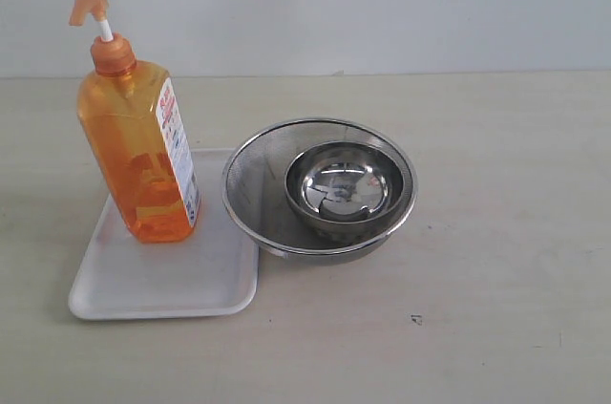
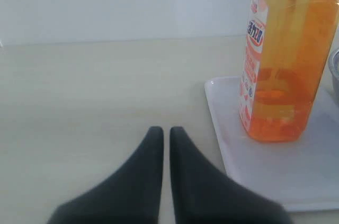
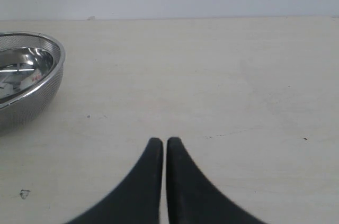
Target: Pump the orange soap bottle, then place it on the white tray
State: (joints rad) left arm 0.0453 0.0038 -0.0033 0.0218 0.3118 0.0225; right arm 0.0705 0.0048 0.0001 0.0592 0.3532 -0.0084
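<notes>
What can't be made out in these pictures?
Left wrist view: orange soap bottle loses its pump head to the frame edge; label print blurred.
Exterior view: white tray under the bottle, hidden by it.
Right wrist view: most of the mesh bowl, cut off by the frame edge.

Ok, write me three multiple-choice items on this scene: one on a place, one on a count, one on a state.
1. Where does the bottle stand? A on the bare table; B on the tray; C in a bowl.
2. How many steel bowls are there? A one; B two; C three.
3. How is the left end effector? A shut, holding nothing; B wide open; C shut on the bottle.

1 B: its base rests inside the tray's rim.
2 B: a small bowl sits inside a mesh bowl.
3 A: its tips meet with nothing between them, away from the bottle.
</notes>
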